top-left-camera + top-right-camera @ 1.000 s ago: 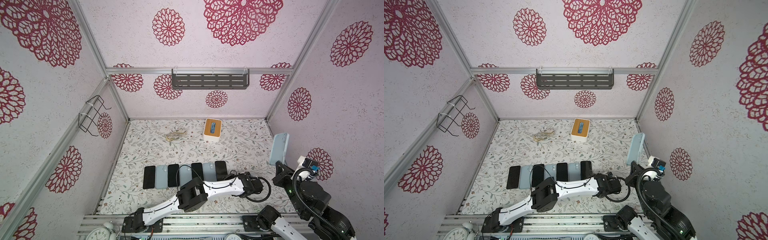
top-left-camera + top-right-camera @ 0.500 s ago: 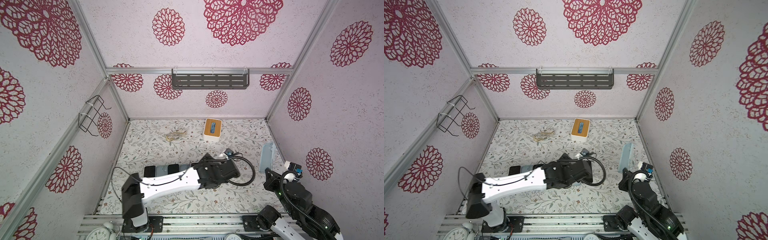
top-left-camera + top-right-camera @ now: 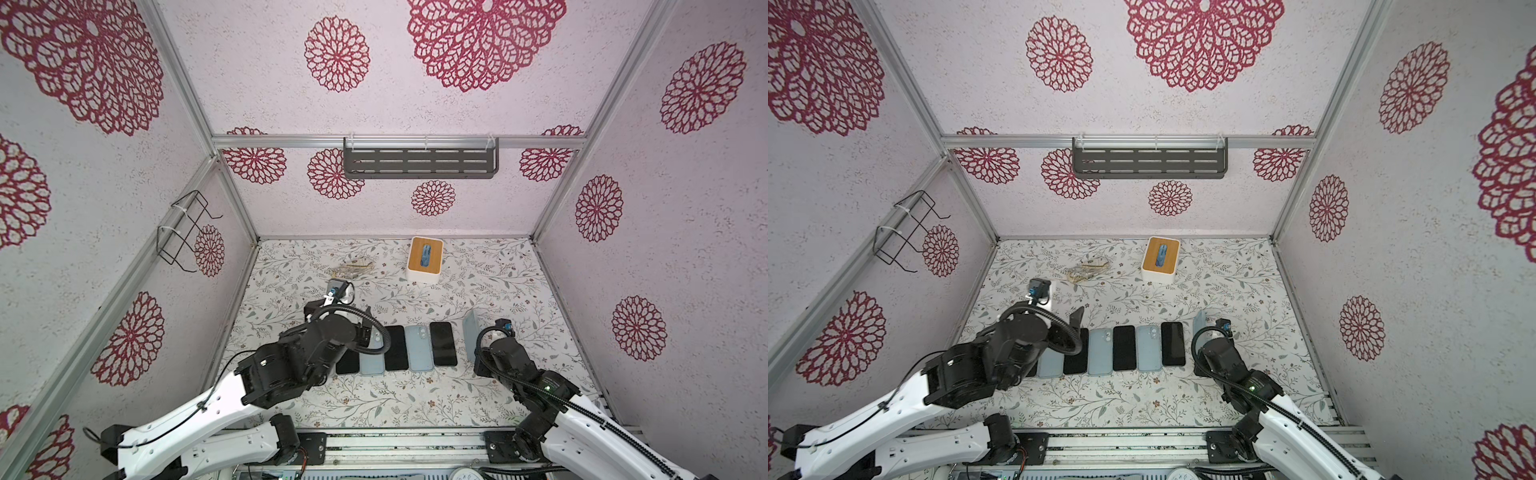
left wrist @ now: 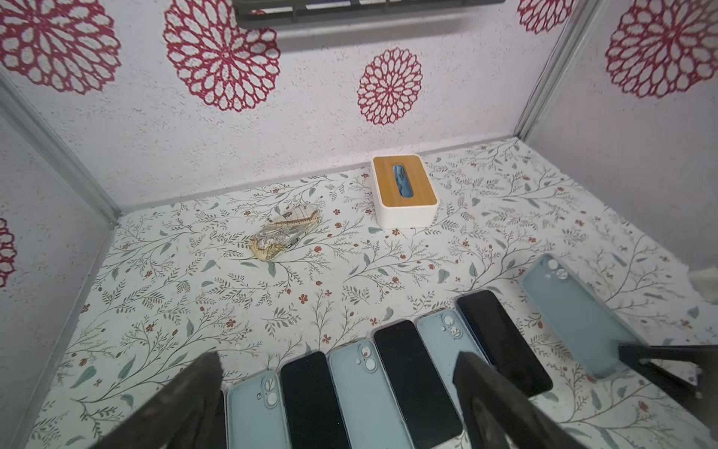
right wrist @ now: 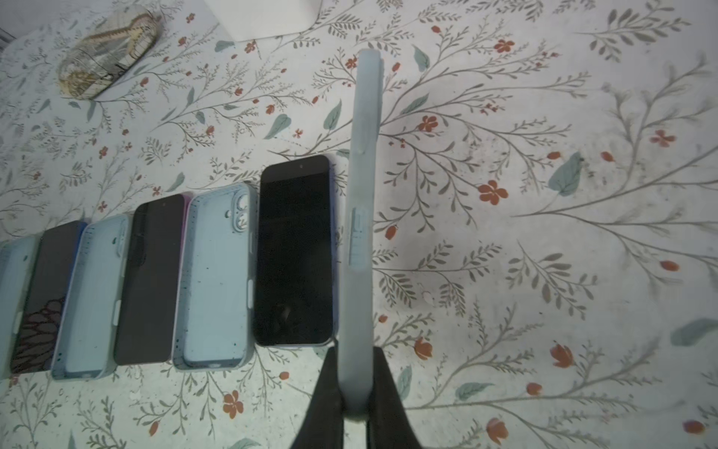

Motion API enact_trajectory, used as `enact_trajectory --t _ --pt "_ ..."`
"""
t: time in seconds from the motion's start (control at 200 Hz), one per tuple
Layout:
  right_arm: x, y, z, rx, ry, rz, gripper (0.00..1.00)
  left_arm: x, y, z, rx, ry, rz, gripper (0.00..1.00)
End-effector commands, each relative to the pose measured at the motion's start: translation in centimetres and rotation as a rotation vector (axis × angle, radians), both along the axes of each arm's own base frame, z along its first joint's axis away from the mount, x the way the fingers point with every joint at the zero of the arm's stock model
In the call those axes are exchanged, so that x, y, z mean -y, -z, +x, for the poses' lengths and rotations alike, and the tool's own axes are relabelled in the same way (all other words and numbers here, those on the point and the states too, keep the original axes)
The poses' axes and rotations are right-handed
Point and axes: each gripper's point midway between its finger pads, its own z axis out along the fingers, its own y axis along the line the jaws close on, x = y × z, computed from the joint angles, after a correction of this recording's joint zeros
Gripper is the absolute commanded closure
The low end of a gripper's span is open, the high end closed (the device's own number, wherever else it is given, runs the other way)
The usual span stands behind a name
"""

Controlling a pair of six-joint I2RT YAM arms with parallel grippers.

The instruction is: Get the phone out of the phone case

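Phone case held on edge: my right gripper (image 5: 355,383) is clamped on one end of the pale blue phone case (image 5: 361,186). It holds the case edge-up at the right end of a row of phones and cases (image 3: 1124,348) on the floral table (image 3: 415,399). A black phone (image 5: 295,252) lies screen up just beside the case, the last piece in the row. Whether the case touches that phone or the table, I cannot tell. My left gripper (image 4: 336,367) hangs over the left part of the row, its fingers (image 4: 194,385) spread wide with nothing between them. Near the back wall stand a wooden-topped tissue box (image 3: 424,258) and, to its left, a patterned pouch (image 3: 351,269).
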Motion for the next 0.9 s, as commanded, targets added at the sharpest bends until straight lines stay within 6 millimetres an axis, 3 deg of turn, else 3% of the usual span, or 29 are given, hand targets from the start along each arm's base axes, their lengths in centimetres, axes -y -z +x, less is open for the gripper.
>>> enact_trajectory --t 0.0,0.195,0.746,0.896 --pt "-1.8 -0.3 0.9 0.044 -0.043 0.085 1.0 -0.8 0.9 -0.8 -0.026 0.017 -0.024 0.03" --pt "-0.7 2.4 0.7 0.011 0.003 0.106 1.0 -2.4 1.1 -1.6 -0.031 0.006 -0.043 0.03" --pt "-0.1 6.8 -0.9 -0.099 0.011 0.171 1.0 -2.5 1.6 -1.6 -0.033 -0.007 -0.068 0.03" --pt "0.1 7.2 -1.1 -0.112 0.015 0.161 0.71 -2.4 2.5 -1.6 -0.049 -0.015 -0.073 0.03"
